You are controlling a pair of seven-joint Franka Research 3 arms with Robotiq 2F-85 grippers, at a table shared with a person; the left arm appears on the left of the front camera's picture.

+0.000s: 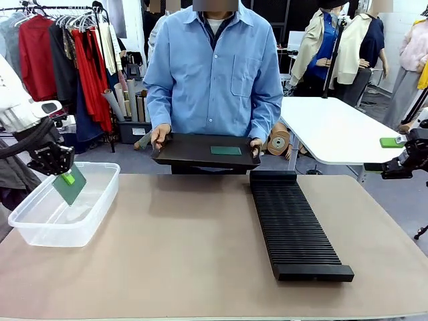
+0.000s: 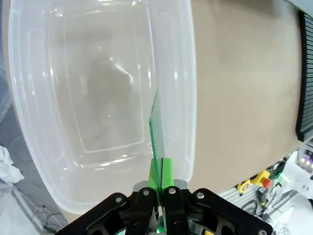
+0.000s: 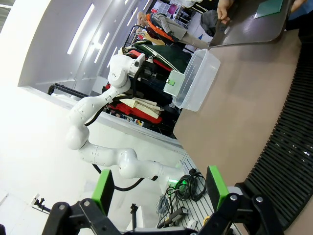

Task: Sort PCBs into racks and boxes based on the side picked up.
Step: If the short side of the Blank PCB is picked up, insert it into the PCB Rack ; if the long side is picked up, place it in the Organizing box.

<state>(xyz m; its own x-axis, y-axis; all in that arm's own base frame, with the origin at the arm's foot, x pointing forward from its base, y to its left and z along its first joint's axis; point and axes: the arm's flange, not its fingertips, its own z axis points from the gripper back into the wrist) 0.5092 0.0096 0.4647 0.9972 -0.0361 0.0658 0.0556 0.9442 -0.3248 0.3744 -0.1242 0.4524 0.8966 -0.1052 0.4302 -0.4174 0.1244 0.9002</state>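
Note:
My left gripper [image 1: 67, 178] is shut on a green PCB [image 1: 70, 185], holding it tilted just over the clear plastic box [image 1: 30, 231] at the table's left. In the left wrist view the PCB [image 2: 156, 129] stands edge-on above the box [image 2: 54, 122], pinched between the green pads [image 2: 165, 174]. The long black slotted rack [image 1: 294, 224] lies right of centre. A second PCB [image 1: 226, 150] rests on the black tray [image 1: 187, 150] that the person holds at the far edge. My right gripper [image 3: 160, 188] is open with nothing between its fingers, out at the right edge [image 1: 394, 167].
The person's two hands grip the tray's ends. A white table [image 1: 334, 130] stands behind at right. Bare tan tabletop [image 1: 187, 247] spreads between box and rack. The rack's slots [image 3: 293, 142] run along the right of the right wrist view.

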